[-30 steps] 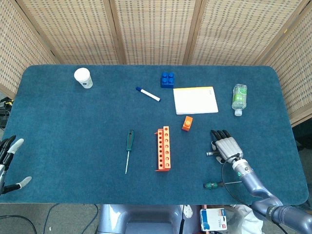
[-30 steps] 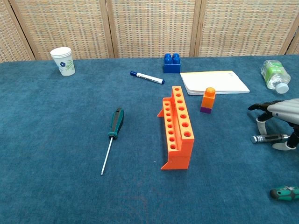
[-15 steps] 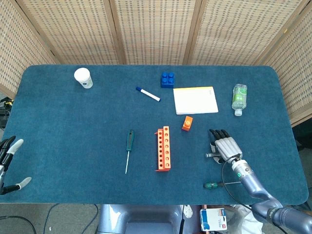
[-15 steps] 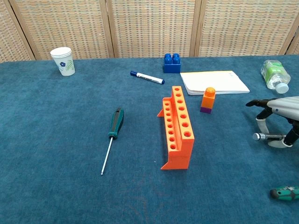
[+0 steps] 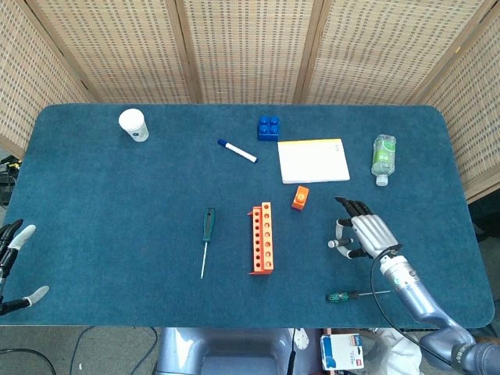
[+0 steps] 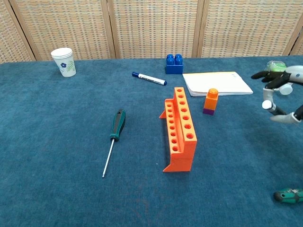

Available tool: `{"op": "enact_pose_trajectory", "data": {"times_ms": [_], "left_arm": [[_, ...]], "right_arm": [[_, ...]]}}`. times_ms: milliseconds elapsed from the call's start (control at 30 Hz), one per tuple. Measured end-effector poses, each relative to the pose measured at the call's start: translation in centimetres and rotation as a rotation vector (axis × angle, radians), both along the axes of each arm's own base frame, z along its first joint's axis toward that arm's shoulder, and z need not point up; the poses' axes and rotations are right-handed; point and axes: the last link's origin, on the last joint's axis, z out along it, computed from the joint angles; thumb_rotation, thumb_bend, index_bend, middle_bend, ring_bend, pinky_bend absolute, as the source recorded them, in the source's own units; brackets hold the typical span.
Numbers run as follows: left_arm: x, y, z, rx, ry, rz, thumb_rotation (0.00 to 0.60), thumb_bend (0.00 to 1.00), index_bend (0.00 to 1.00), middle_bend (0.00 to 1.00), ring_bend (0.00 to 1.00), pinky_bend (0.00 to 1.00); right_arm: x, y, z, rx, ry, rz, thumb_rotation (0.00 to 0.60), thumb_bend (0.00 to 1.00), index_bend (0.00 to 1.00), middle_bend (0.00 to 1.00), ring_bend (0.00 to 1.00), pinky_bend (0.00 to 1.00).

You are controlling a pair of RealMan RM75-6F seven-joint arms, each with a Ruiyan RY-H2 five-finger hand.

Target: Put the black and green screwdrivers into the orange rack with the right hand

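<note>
Blue-clothed table (image 5: pixel 94 203) with orange rack (image 5: pixel 262 238), screwdrivers (image 5: pixel 206 234)

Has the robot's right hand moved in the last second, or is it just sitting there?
Yes. In the chest view the right hand has risen off the table, now level with the white notepad instead of below it.

Matt blue cloth table (image 5: pixel 117 203), glossy plastic orange rack (image 5: pixel 262 238), woven cane screens (image 5: pixel 234 47)

The right hand (image 6: pixel 280 94) now sits higher than a second ago, lifted clear of the table (image 6: pixel 57 142). It carries up a silver-tipped tool (image 6: pixel 267 104) pinched in its fingers (image 6: pixel 265 74), now pointing toward the chest camera instead of lying level near the cloth.
</note>
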Motion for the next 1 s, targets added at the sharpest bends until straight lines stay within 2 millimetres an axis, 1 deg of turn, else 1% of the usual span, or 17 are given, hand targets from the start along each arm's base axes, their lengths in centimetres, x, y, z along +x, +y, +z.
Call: {"op": "enact_pose_trajectory", "data": {"times_ms": [67,267,467,533,667,767,1000], "left_arm": [[0.0,-0.1,0.1,0.001,-0.003,-0.004,0.6,0.0,0.0,0.0,0.0,0.0],[0.1,-0.2,0.1,-0.005,-0.005,-0.014,0.6,0.0,0.0,0.0,0.0,0.0],[0.2,-0.2,-0.1,-0.01,0.0,-0.016,0.6,0.0,0.0,0.0,0.0,0.0],[0.2,-0.2,-0.1,-0.011,0.0,-0.015,0.6,0.0,0.0,0.0,0.0,0.0],[0.1,-0.1,-0.1,-0.013,0.001,-0.012,0.6,0.0,0.0,0.0,0.0,0.0],[0.1,-0.1,-0.1,-0.014,0.0,-0.011,0.6,0.0,0.0,0.0,0.0,0.0],[0.0,0.1,-0.2,-0.022,0.0,-0.008,0.6,0.0,0.0,0.0,0.0,0.0]], "right_arm": [[0.7,0.1,1.3,-0.005,-0.066,-0.003,0.6,0.44,0.61,0.0,0.0,0.0],[3.3,0.9,3.6,0.041,-0.314,-0.012,0.6,0.47,0.61,0.0,0.0,0.0],[6.1,1.9,4.7,0.163,-0.541,-0.029,0.6,0.47,0.61,0.0,0.0,0.0],[7.0,2.0,4.7,0.209,-0.595,-0.034,0.6,0.48,0.61,0.0,0.0,0.0],[9.6,2.1,3.9,0.314,-0.669,-0.032,0.6,0.48,0.61,0.0,0.0,0.0],[10.6,2.0,3.2,0.349,-0.698,-0.039,0.6,0.48,0.61,0.0,0.0,0.0],[11.9,1.7,1.4,0.382,-0.745,-0.064,0.6,0.48,0.61,0.0,0.0,0.0]]}}
